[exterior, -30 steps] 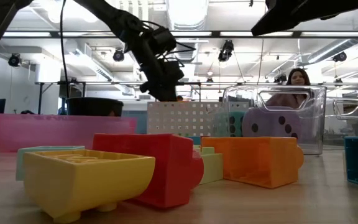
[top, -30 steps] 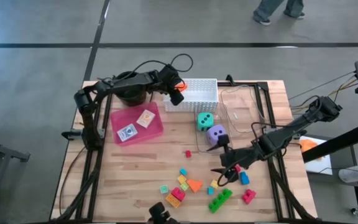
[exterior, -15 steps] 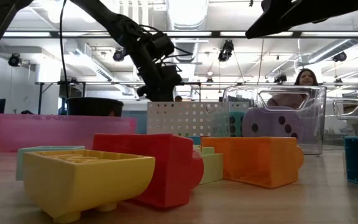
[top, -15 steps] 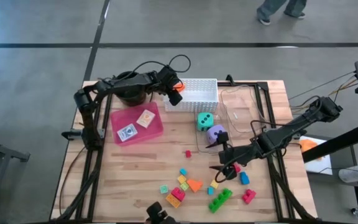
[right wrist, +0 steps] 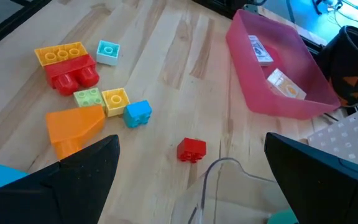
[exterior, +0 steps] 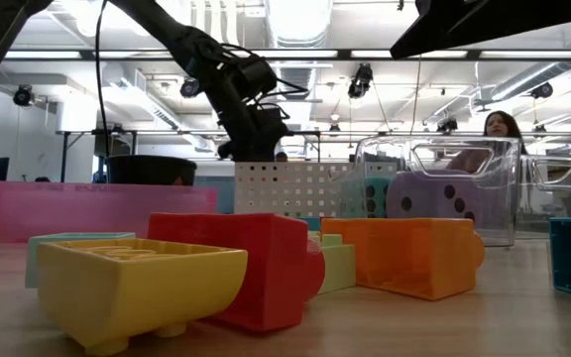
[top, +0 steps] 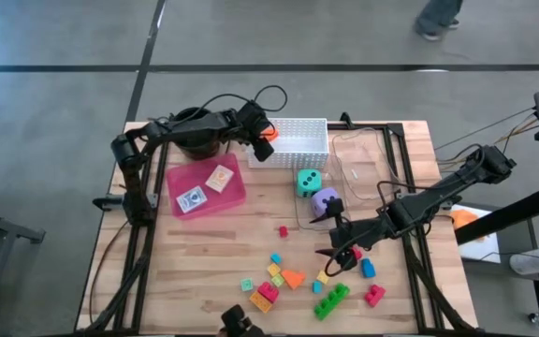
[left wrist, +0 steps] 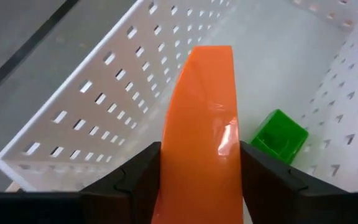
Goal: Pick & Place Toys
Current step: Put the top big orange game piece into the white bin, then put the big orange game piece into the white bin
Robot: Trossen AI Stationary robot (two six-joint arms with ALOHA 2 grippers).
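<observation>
My left gripper (top: 262,140) is over the left end of the white perforated basket (top: 298,122), shut on an orange block (left wrist: 201,118). A green block (left wrist: 279,137) lies on the basket's floor. My right gripper (top: 335,253) hangs open above the table's right half, next to the purple die (top: 325,201), and holds nothing. The teal die (top: 309,181) stands just beyond the purple one. A small red block (right wrist: 191,149) and several bright blocks (top: 288,279) lie loose on the wood near the front edge. Two cards (top: 191,199) lie in the pink tray (top: 234,198). My left gripper pinches the orange block by its two long sides (left wrist: 173,162) between its two fingers. The fingers slant down from the table's left side and lie along the block, whose free end (left wrist: 207,62) sticks out ahead of them. The block hangs clear above the basket's inside.
A clear plastic container (top: 363,164) stands to the right of the basket. A black bowl (top: 195,142) sits at the far left corner behind the pink tray. In the low view a person (exterior: 499,129) shows beyond the table.
Both arms have kept nearly still, the orange block staying between the left fingers over the basket. A person beyond the table's far edge has walked toward the right.
</observation>
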